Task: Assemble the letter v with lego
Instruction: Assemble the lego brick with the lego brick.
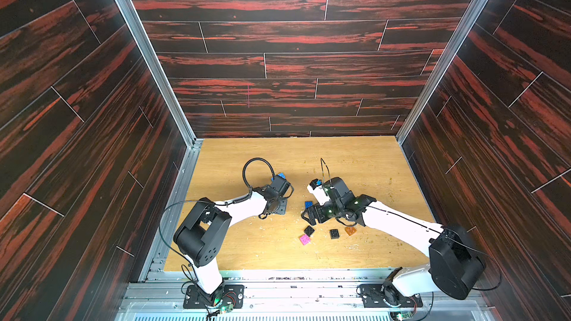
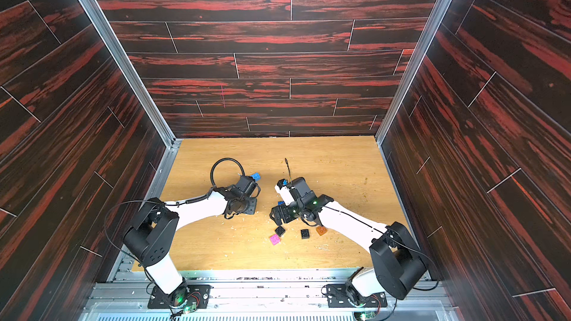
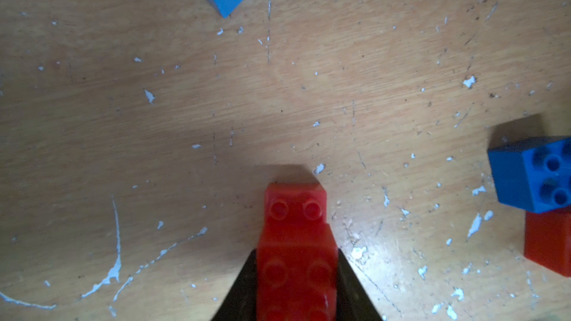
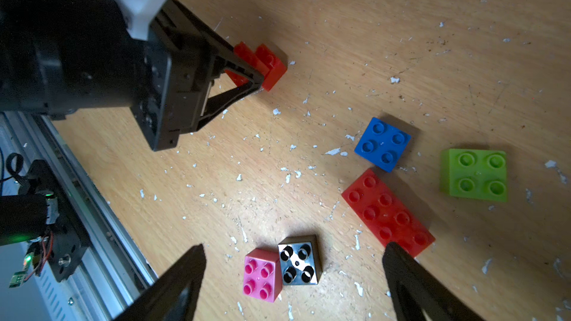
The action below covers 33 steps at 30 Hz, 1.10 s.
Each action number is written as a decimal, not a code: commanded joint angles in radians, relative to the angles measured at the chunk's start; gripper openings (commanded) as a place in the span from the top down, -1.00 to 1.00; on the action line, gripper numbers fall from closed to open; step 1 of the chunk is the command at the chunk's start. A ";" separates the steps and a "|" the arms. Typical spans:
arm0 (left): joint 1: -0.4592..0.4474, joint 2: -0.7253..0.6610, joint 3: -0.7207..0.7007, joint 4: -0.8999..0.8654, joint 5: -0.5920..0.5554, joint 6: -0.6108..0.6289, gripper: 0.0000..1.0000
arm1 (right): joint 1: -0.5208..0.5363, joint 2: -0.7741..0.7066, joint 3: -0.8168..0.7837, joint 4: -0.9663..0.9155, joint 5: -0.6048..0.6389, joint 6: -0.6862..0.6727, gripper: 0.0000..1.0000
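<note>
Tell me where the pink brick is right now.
In a top view the pink brick lies on the table toward the robot's edge, about mid-width, close beside a black brick.

Bright even light w/ soft shadows, glare on black brick (image 4: 298, 264), near fingers (image 4: 173, 288) blurry in wrist cams

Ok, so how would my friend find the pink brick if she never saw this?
Look at the wooden table, around the middle near its front edge. The pink brick lies there, closest to that edge, right beside a black brick. It is the only pink one, square, with four studs facing up.
</note>
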 commanded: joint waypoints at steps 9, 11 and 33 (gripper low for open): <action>-0.008 0.110 -0.019 -0.154 0.056 -0.011 0.36 | 0.007 0.003 -0.008 -0.004 -0.022 -0.007 -0.85; -0.009 0.102 -0.022 -0.167 0.056 -0.003 0.36 | 0.008 -0.001 -0.011 -0.004 -0.019 -0.007 -0.85; -0.010 0.184 0.075 -0.319 0.148 0.036 0.33 | 0.007 -0.012 -0.011 -0.008 -0.020 -0.014 -0.85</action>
